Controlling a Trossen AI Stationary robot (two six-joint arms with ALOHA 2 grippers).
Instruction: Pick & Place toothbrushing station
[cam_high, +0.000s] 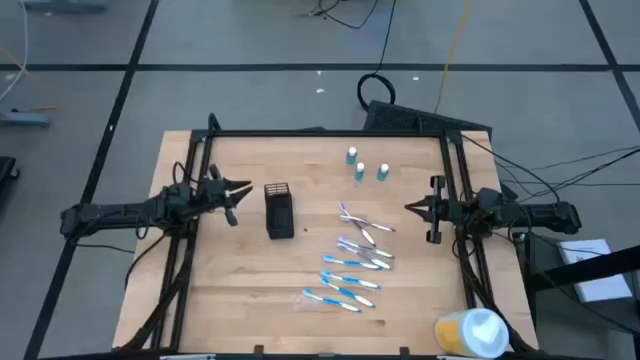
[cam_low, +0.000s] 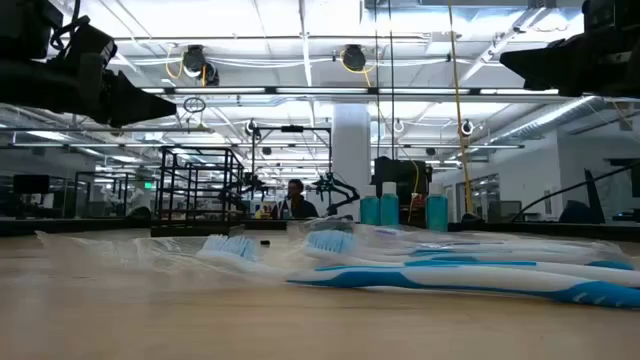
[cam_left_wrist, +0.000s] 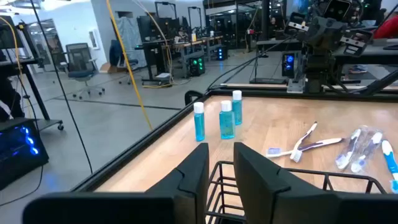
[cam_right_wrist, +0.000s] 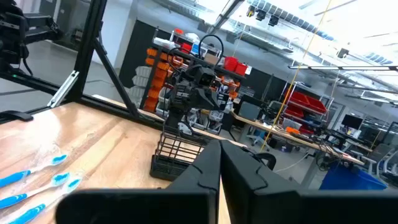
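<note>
On the wooden table (cam_high: 230, 290): one black mesh holder (cam_high: 279, 210), three small blue tubes (cam_high: 366, 170) near the far edge, and a scatter of blue-and-white toothbrushes (cam_high: 352, 265), some bagged, too overlapped to count. One yellow-and-white container (cam_high: 470, 332) sits at the near right corner.

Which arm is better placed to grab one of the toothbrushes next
Probably the right. The right gripper hovers beside the toothbrushes, jaws shut, with nothing between them. The left gripper hovers beside the black mesh holder, which stands between it and the brushes.
</note>
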